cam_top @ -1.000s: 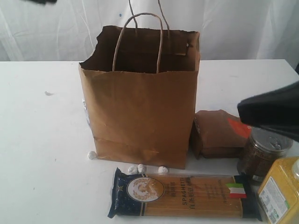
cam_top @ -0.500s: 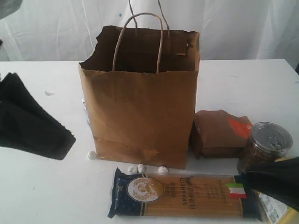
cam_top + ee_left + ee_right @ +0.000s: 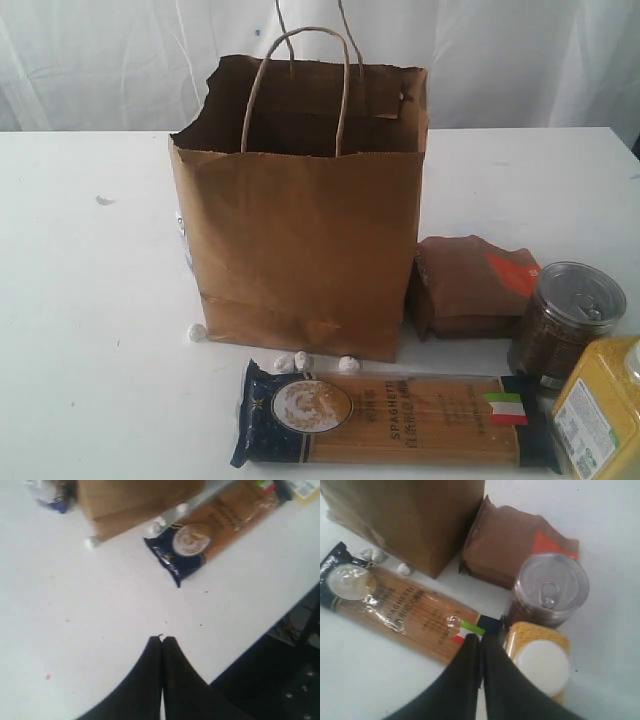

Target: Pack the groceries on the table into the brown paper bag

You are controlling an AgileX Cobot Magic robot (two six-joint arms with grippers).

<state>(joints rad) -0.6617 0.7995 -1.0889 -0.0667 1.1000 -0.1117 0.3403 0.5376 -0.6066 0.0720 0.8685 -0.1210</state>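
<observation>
The brown paper bag (image 3: pixel 300 200) stands open and upright mid-table. In front of it lies the blue-ended spaghetti pack (image 3: pixel 390 412). To its right are the orange-labelled brown pouch (image 3: pixel 470 285), the silver-lidded jar (image 3: pixel 565 320) and the white-capped bottle of yellow grains (image 3: pixel 600 415). I cannot make out the tan-lidded jar; only a clear and blue scrap (image 3: pixel 183 235) peeks from behind the bag. My right gripper (image 3: pixel 481 637) is shut and empty above the spaghetti pack (image 3: pixel 400 610) end, beside the bottle (image 3: pixel 540 665). My left gripper (image 3: pixel 162 639) is shut and empty over bare table (image 3: pixel 75 630). Neither shows in the exterior view.
Small white pebble-like bits (image 3: pixel 300 360) lie along the bag's front foot. The table's front edge (image 3: pixel 260 635) runs close to my left gripper, with dark floor beyond. A white curtain (image 3: pixel 520 60) hangs behind the table.
Both arms have left the exterior view: the left one was at the left side and the right one over the bottle half a second ago. The groceries and bag have not moved.
</observation>
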